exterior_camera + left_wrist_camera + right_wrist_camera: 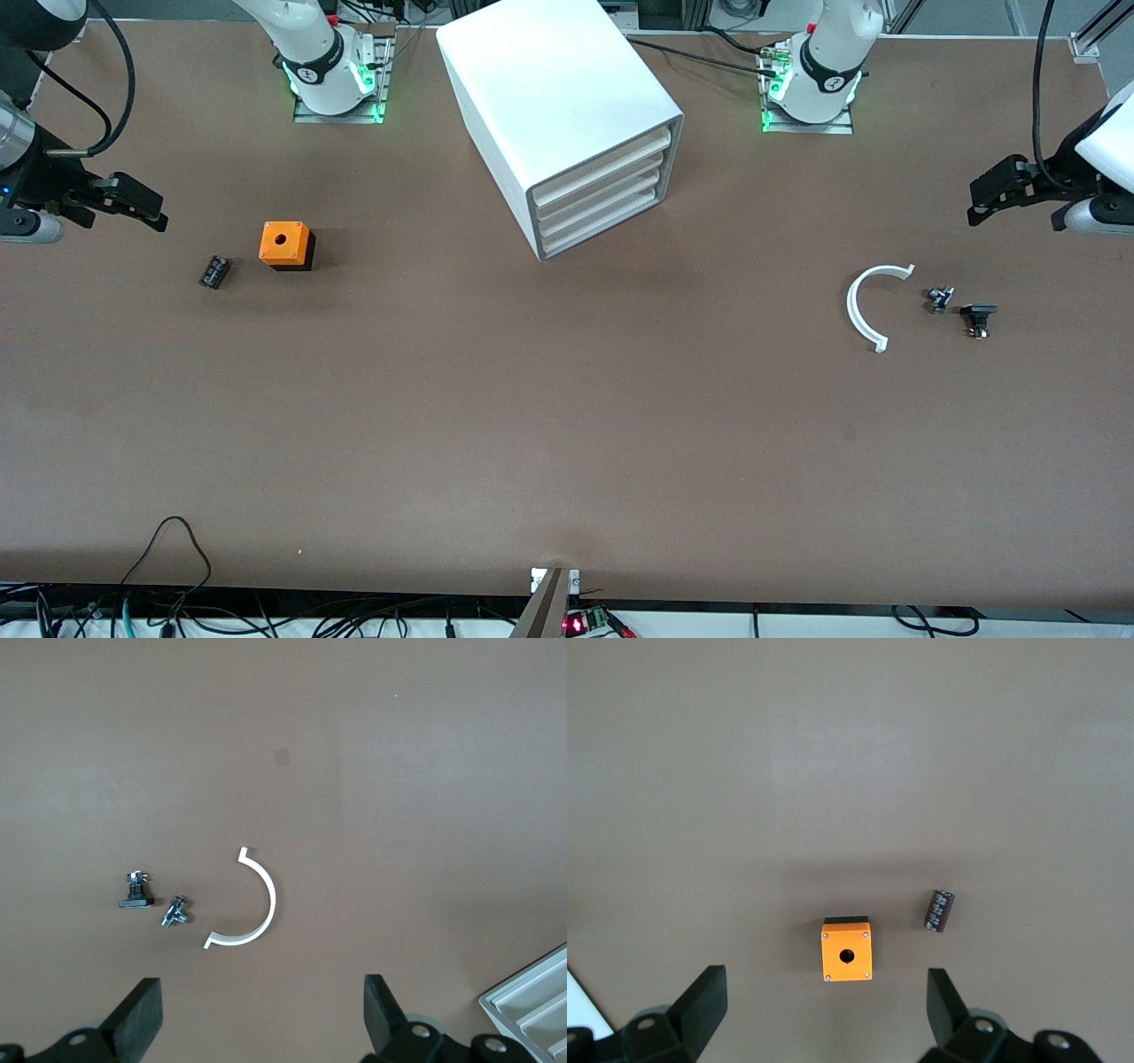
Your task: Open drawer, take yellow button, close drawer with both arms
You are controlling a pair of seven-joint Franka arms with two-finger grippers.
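Both end effectors hang with fingers spread wide and empty, the left end effector (pixel 979 204) over the surface (pixel 567 425) at its own end, the right end effector (pixel 151 210) likewise, while the drawer (pixel 602 167) sits shut in the cabinet (pixel 549 97), button visible on the table.

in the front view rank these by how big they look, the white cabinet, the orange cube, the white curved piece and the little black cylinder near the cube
Largest to smallest, as they look in the front view:
1. white cabinet
2. white curved piece, by its span, though it is thin
3. orange cube
4. black cylinder
All rest on the table, so the cabinet and the cylinder are sure; the middle two are close.
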